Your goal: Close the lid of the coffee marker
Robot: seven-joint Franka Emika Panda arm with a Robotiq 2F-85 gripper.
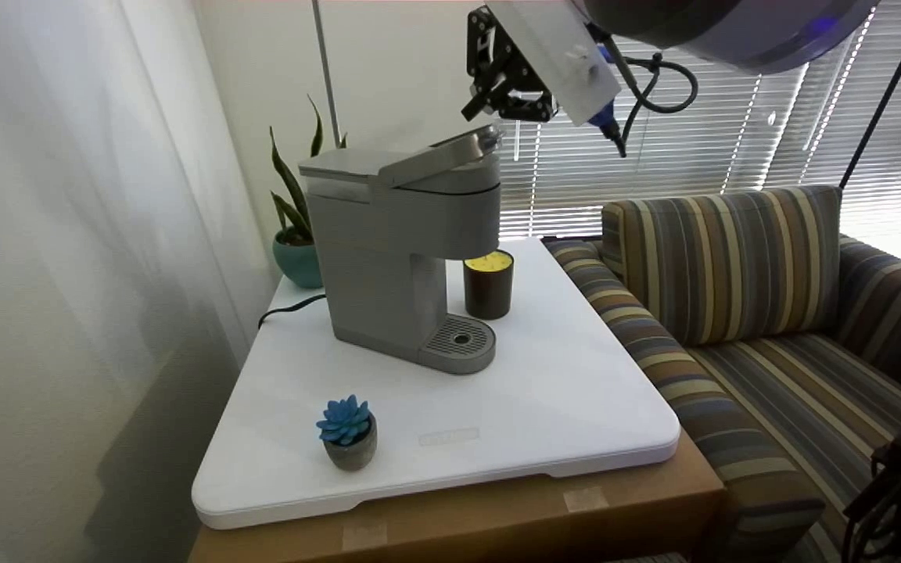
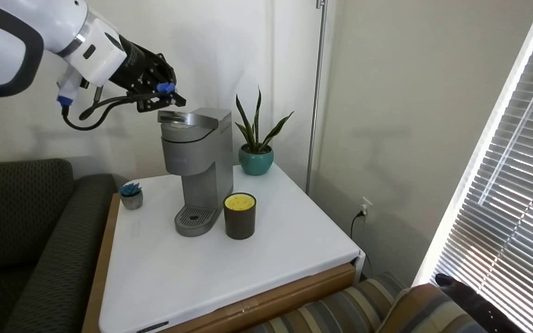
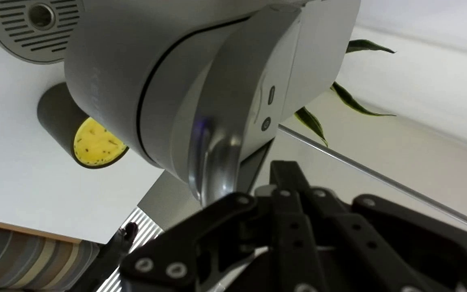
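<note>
The grey coffee maker (image 1: 388, 266) stands upright on the white table; it also shows in an exterior view (image 2: 185, 159) and in the wrist view (image 3: 112, 77). Its lid with the silver handle (image 1: 443, 156) is tilted, with the front end raised a little above the head. The lid also shows in an exterior view (image 2: 190, 119) and in the wrist view (image 3: 233, 81). My gripper (image 1: 469, 111) is just above the lid, apparently apart from it. In the wrist view the fingers (image 3: 285, 172) are together with nothing between them. The gripper also shows in an exterior view (image 2: 181, 100).
A dark cup with yellow contents (image 2: 239, 222) stands beside the coffee maker's drip tray. A teal pot with a snake plant (image 2: 256, 162) is behind it. A small blue succulent (image 1: 346, 430) stands near a table edge (image 1: 450, 477). A striped armchair (image 1: 724, 274) adjoins the table.
</note>
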